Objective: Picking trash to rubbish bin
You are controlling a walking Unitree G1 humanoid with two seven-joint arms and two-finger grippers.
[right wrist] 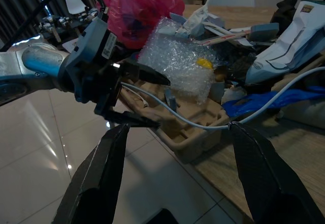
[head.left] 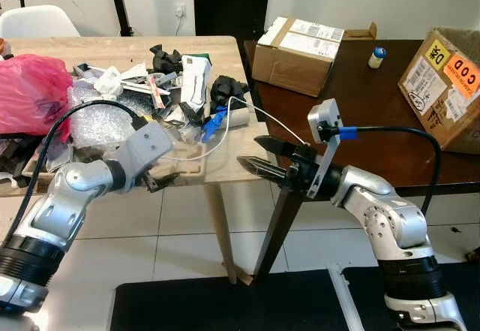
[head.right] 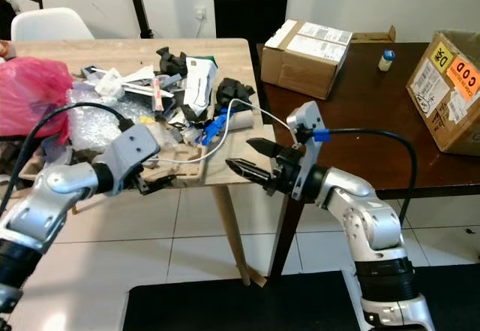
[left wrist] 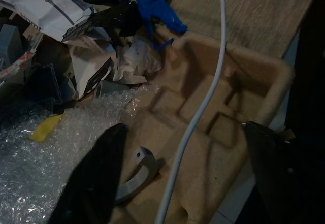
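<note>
Left hand (head.right: 154, 181) at near edge of light wood counter (head.left: 225, 61), fingers spread, straddling rim of moulded pulp tray (left wrist: 223, 112); nothing clamped yet. Likely lining up grasp on white cable as next trash item. White cable (head.left: 259, 113) drapes across tray, snag risk on lift. Right hand (head.left: 259, 157) open, empty, hovers off counter corner, apparently on standby. Remaining trash: bubble wrap (head.left: 105, 117), red plastic bag (head.left: 30, 83), paper scraps piled mid-counter.

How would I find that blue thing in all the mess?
Look at the light wooden table heaped with trash. At the heap's right edge, beside a white paper roll, lies the blue plastic piece, the only bright blue thing among black, white and clear scraps.
</note>
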